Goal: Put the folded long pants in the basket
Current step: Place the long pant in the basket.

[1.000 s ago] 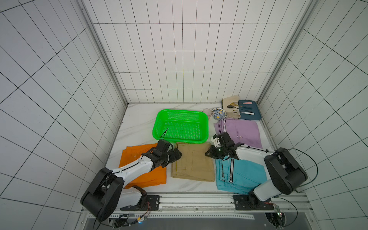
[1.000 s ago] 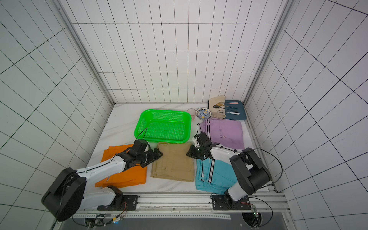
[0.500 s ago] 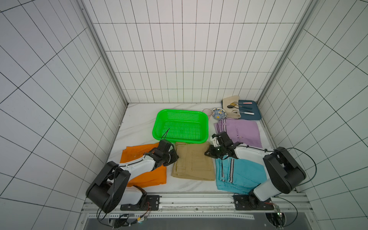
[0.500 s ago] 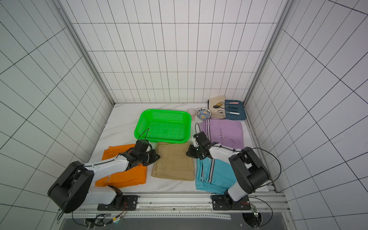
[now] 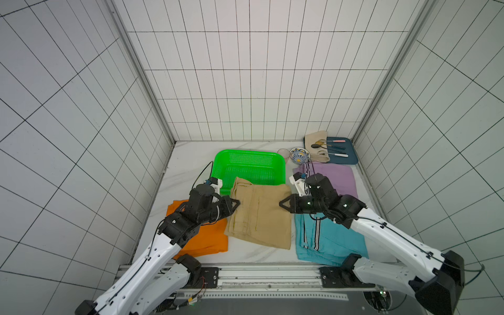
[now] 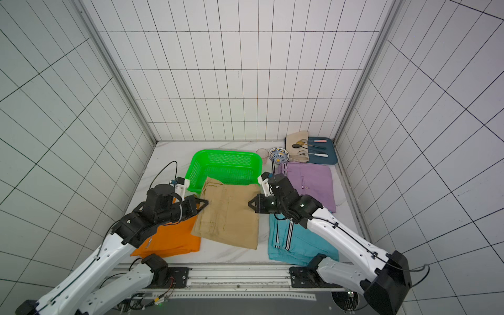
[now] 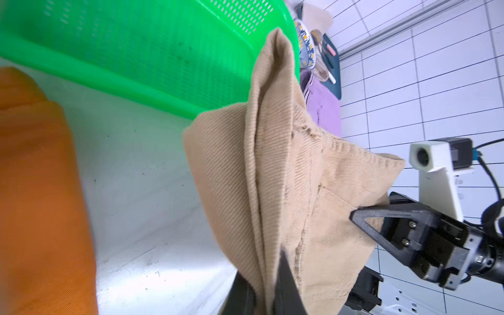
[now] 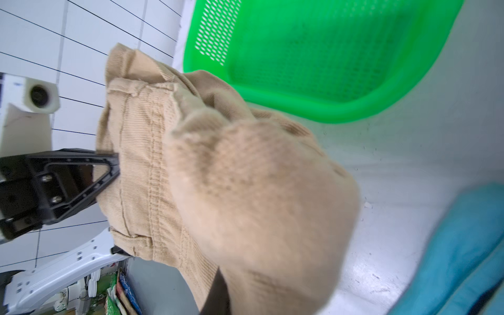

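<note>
Because folded cloth sags when gripped at one spot, the left end effector (image 5: 236,203) and the right end effector (image 5: 282,203) each pinch an opposite side edge of the tan folded cloth pants (image 5: 259,218). This holds them raised off the white desk (image 5: 188,163), far edge over the near rim of the bright green perforated plastic basket (image 5: 249,152).

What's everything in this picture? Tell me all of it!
tan pants: one, tan, lifted in the middle
orange pants: one, orange, left of tan pants
light blue pants: one, light blue, near right
lilac pants: one, lilac, behind light blue pants
basket: one, green, behind tan pants
tray: one, dark blue, far right corner
cloth: one, beige, partly on tray
utensils: several, mixed, on cloth and tray
bowl: one, blue-yellow patterned, beside cloth
cup: one, clear, beside bowl
left tool: one, black, gripping tan pants
right tool: one, black, gripping tan pants
</note>
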Controlling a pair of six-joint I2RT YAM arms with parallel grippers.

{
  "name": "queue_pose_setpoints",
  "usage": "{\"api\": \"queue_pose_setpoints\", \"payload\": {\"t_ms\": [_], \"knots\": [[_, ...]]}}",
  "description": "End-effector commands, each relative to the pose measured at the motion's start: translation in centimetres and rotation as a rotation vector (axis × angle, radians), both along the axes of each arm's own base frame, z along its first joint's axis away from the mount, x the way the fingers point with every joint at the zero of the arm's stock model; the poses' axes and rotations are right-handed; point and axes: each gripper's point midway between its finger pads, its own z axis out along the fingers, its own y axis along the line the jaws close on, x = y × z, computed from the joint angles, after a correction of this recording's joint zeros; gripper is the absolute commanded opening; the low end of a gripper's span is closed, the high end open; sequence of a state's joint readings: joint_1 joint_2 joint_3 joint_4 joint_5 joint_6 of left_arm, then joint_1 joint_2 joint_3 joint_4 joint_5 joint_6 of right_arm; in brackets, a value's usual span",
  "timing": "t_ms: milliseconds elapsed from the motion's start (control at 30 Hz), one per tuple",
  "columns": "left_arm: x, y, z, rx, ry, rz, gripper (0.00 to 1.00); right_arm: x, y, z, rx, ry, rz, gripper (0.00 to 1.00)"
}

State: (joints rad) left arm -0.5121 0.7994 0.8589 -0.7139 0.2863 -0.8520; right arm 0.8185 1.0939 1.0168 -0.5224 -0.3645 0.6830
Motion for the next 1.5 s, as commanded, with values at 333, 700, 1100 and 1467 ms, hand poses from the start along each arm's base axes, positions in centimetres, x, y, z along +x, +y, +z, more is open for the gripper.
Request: {"api": "queue_pose_setpoints", "payload": {"t_ms": [333, 700, 1100, 1467], "knots": [[12.9, 3.6, 8.4, 0.001, 0.008, 0.098, 0.0, 12.4, -0.7, 9.6, -0.128, -0.238, -0.092, 0.0], [23.0, 5.6, -0.5, 0.048, 0.151, 0.17, 0.0, 23.1, 2.9, 2.5, -0.158, -0.205, -0.14, 0.0], [26.5, 6.6, -7.5, 0.087, 0.294, 0.203, 0.0, 27.4, 4.4, -8.1, -0.305, -0.054, -0.152, 0.0], [26.9, 8.7, -12.9, 0.159, 0.422, 0.256, 0.0, 26.3, 3.2, -15.4, -0.425, 0.16, -0.201, 0.0]]}}
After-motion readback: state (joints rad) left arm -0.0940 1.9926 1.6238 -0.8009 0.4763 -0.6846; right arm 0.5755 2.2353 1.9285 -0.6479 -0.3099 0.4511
